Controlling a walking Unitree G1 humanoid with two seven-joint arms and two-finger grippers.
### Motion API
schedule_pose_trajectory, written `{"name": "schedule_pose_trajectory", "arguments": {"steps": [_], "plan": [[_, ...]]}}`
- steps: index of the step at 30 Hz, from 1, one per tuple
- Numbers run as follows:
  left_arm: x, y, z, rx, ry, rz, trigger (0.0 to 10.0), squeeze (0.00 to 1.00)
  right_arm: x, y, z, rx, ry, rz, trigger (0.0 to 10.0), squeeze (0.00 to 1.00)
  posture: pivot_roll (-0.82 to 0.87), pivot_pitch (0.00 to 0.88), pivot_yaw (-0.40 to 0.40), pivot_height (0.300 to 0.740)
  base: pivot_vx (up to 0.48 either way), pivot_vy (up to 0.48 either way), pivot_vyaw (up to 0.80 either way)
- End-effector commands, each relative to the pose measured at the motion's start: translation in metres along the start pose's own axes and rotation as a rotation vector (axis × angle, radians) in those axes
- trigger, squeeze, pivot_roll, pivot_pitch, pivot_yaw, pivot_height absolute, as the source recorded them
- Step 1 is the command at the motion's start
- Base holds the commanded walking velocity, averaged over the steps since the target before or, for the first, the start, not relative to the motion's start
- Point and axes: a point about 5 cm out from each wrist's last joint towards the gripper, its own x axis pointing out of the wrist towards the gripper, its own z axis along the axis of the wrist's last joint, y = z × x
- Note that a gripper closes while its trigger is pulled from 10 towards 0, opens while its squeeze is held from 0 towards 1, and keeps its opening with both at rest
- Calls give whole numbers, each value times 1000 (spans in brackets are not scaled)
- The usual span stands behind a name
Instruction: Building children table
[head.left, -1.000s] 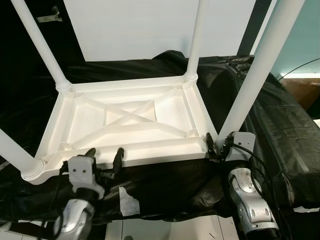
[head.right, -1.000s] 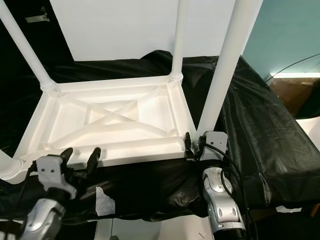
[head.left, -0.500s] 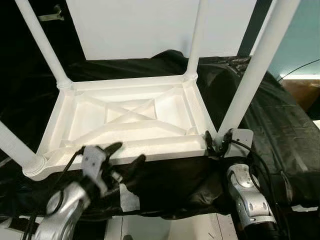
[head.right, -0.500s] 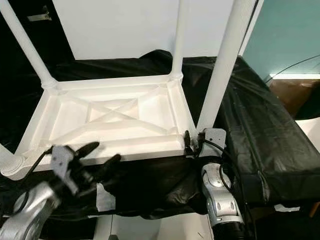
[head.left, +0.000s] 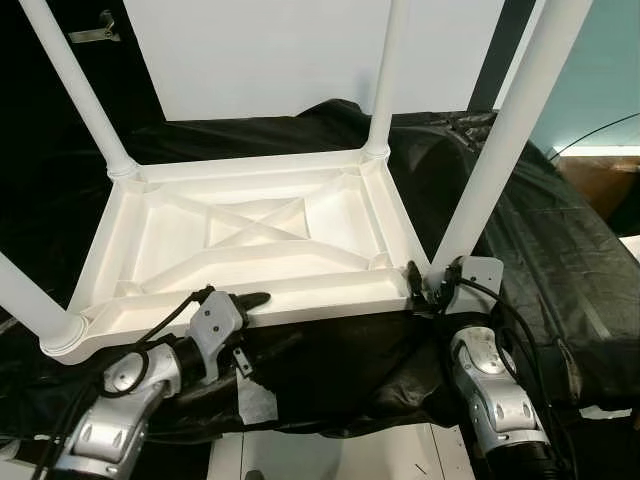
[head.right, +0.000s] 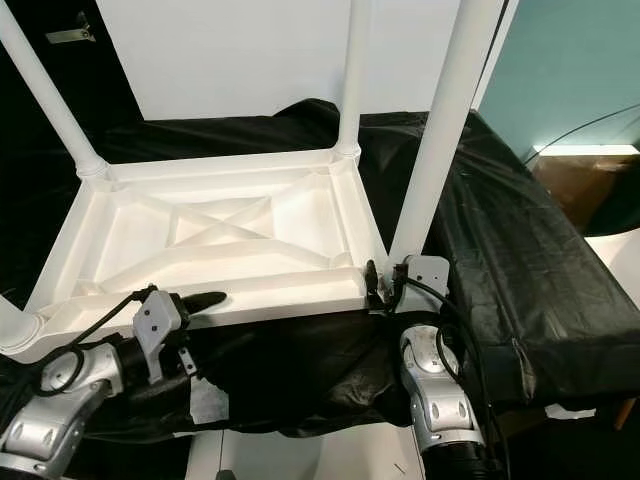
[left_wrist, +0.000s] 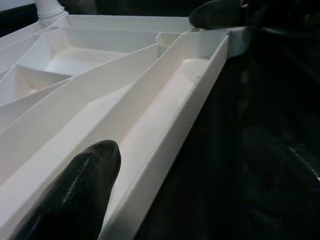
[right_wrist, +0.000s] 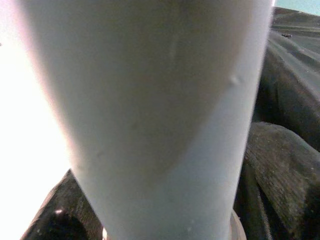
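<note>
One white table (head.left: 255, 240) lies upside down on the counter (head.left: 560, 250), which wears one black cover. Four legs (head.left: 500, 140) rise from the table, one at each corner. Two ribs cross once in the table's underside. One scrap of white tape (head.left: 258, 402) sticks to the cover just below the table's near edge. Two hands are at that edge: the left hand (head.left: 250, 310) and the right hand (head.left: 428, 285).

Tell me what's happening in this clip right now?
A white plastic children's table lies upside down on a black-covered surface, four legs pointing up. The right end effector sits at the base of the near right leg, apparently around it. The left end effector straddles the table's near rim, one finger inside the tray-like underside and the other outside.
</note>
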Motion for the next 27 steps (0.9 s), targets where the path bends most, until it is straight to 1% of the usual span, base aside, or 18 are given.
{"name": "schedule_pose_trajectory", "arguments": {"steps": [1,2,3,4,5,6,8,10,13,14,15,16,27], "plan": [[-1,1,0,15,7,-45,10000,0,-2,-1,-10,0,50,-5,10000,0,18,31,-23,740,0,0,0],[-1,10,-1,57,59,-41,10000,0,-1,0,-11,3,54,-2,10000,0,21,27,-17,740,0,0,0],[-1,15,-4,73,104,-30,10000,0,-1,1,-11,6,55,-1,10000,0,21,26,-16,740,0,0,0],[-1,15,-4,73,104,-30,10000,0,-1,1,-11,6,55,-1,10000,0,21,26,-16,740,0,0,0],[-1,20,-7,87,152,-5,10000,0,0,2,-11,8,56,-1,10000,0,21,23,-11,740,0,0,0],[-1,25,-10,94,181,22,10000,0,0,3,-11,12,55,-3,10000,0,20,19,-6,740,0,0,0],[-1,25,-10,94,181,22,10000,0,0,3,-11,12,55,-3,10000,0,20,19,-6,740,0,0,0],[1,29,-14,99,211,45,10000,0,1,5,-12,19,54,-5,10000,0,18,16,-2,740,0,0,0],[3,26,-20,97,256,11,10000,0,1,8,-12,26,53,-6,10000,0,15,18,5,740,0,0,0],[3,26,-20,97,256,11,10000,0,1,8,-12,26,53,-6,10000,0,15,18,5,740,0,0,0],[3,21,-25,86,287,-28,10000,0,0,8,-12,30,52,-9,10000,0,13,22,8,740,0,0,0],[3,19,-27,83,300,-36,10000,0,0,8,-12,32,53,-11,10000,0,13,22,8,740,0,0,0],[8,17,-32,75,306,-38,10000,0,-1,8,-13,30,54,-14,10000,0,14,30,9,740,0,0,0]]}}
